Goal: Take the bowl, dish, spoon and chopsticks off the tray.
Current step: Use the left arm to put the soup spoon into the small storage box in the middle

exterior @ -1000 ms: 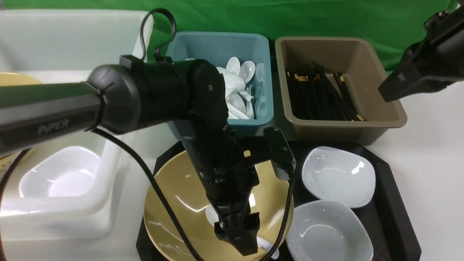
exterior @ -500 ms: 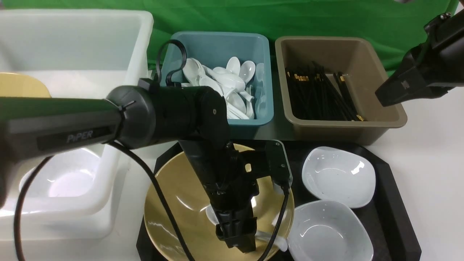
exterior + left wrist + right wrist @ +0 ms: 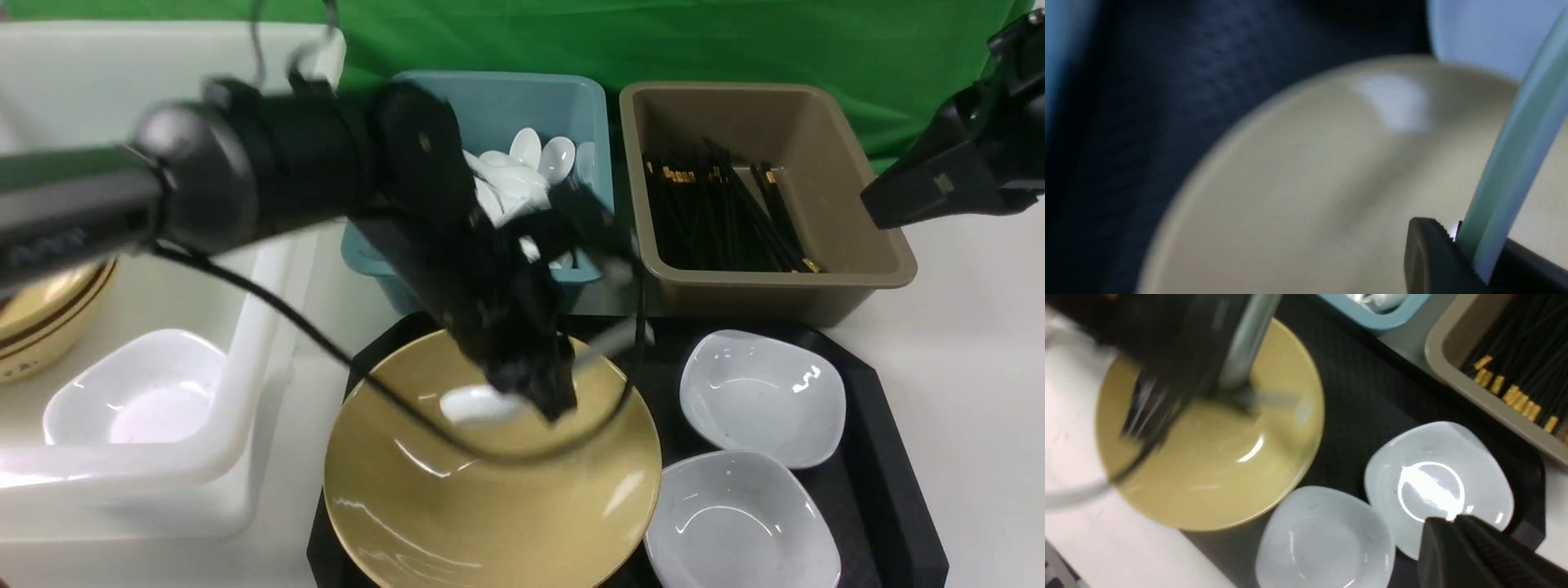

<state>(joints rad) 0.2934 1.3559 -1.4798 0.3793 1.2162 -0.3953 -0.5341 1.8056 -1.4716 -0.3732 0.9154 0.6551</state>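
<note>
Spoon (image 3: 478, 406) gripped above the bowl (image 3: 457, 506), teal bin the likely drop

The table (image 3: 963, 392) looks set out as a sorting station. A white tub (image 3: 163, 82) on the robot's left already holds a squarish white dish, so it is probably where crockery goes. The tray (image 3: 890, 457) lies in the near middle, within reach of both arms. On it the bowl takes the left half, and two white dishes (image 3: 763, 400) sit just beside it on the right. Behind the tray stand a brown bin (image 3: 865, 245), filled with chopsticks (image 3: 718, 220), and a teal bin (image 3: 588, 114) heaped with white spoons. I see no chopsticks on the tray itself.

The spoon hangs in the air over the bowl's far half, scoop level and pointing towards the robot's left. It is apart from the bowl's surface. It is held by the handle, which I judge keeps the bulky scoop free to drop into the teal bin just behind.

The left arm (image 3: 245, 180) reaches in from the left, bends at the wrist and slants down over the bowl. It is smeared by motion blur. The left hand (image 3: 540, 398) is clamped on the spoon. In the left wrist view its fingers (image 3: 1429, 253) pinch the pale handle.

The right arm (image 3: 996, 122) is raised at the far right, well apart from the tray. The right hand (image 3: 872, 208) points down towards the brown bin's corner, closed and holding nothing.
</note>
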